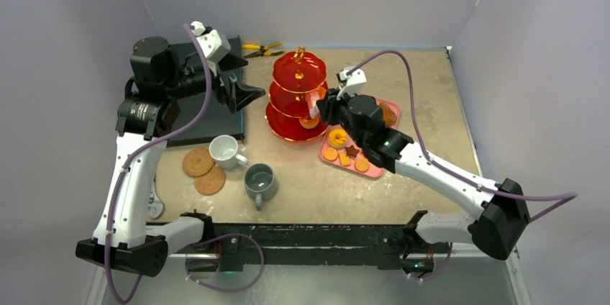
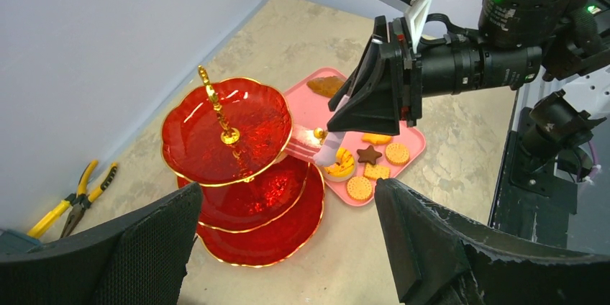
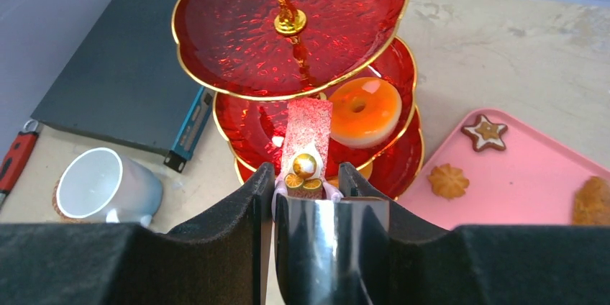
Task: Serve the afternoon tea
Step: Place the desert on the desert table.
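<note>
Right gripper pinches a pink cake slice topped with fruit, holding it at the rim of the red three-tier stand, just under the top plate. Left gripper hangs wide open and empty, just left of the stand.

Serving looks barely begun. Two orange pastries lie on the stand, one on the middle tier and one on the bottom tier. Several biscuits wait on the pink tray. White mug and grey mug stand beside the cork coasters, apparently not on them.
</note>
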Action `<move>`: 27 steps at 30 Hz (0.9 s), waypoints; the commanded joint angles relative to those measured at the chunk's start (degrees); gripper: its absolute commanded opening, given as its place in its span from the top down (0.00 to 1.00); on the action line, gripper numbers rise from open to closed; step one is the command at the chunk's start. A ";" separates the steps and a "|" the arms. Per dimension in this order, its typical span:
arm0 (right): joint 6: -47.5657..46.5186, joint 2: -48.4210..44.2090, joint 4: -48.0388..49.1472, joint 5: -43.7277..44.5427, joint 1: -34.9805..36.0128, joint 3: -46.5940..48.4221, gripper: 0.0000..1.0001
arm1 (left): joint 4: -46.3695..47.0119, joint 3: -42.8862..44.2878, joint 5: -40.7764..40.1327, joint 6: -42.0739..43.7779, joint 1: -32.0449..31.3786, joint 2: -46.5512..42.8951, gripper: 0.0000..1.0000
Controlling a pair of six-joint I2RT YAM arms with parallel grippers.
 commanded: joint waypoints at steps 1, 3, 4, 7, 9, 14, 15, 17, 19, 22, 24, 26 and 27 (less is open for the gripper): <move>-1.09 1.59 4.75 -2.51 0.30 3.53 0.74 | 0.30 1.31 -0.16 0.54 0.07 -0.24 0.10; -1.07 2.76 5.06 -2.58 0.34 3.66 0.74 | 0.30 1.46 -0.16 0.45 0.07 -0.23 0.10; -1.01 3.21 5.39 -2.42 0.37 3.63 0.74 | 0.30 1.50 -0.08 0.45 0.06 -0.23 0.10; -0.94 4.13 6.87 -2.60 0.33 3.35 0.73 | 0.17 1.59 0.09 0.36 0.07 -0.23 0.10; -0.92 4.93 7.10 -2.52 0.37 3.80 0.73 | 0.13 1.68 0.10 0.36 0.07 -0.24 0.10; -0.92 6.43 8.44 -0.92 0.32 4.23 0.69 | 0.27 1.76 0.35 -0.07 0.06 -0.23 0.10; -0.87 6.57 9.01 -0.45 0.35 4.07 0.68 | 0.22 1.77 0.35 -0.08 0.06 -0.31 0.10; -0.86 6.92 10.42 0.12 0.34 3.66 0.66 | 0.17 1.85 0.29 -0.09 0.05 -0.41 0.10; -0.76 7.15 11.48 0.67 0.34 3.05 0.63 | 0.00 1.99 0.24 0.00 0.06 -0.49 0.10; -0.47 7.50 11.79 0.79 0.34 2.79 0.55 | -0.27 2.12 0.20 0.09 0.07 -0.54 0.10; -0.35 7.38 11.97 0.57 0.38 2.40 0.49 | -0.31 2.12 0.26 0.18 0.07 -0.58 0.10; -0.28 6.94 12.12 0.63 0.33 1.97 0.47 | -0.40 2.12 0.50 0.36 0.07 -0.43 0.10; -0.13 6.57 12.00 0.68 0.33 1.66 0.45 | -0.40 2.12 0.54 0.36 0.06 -0.37 0.10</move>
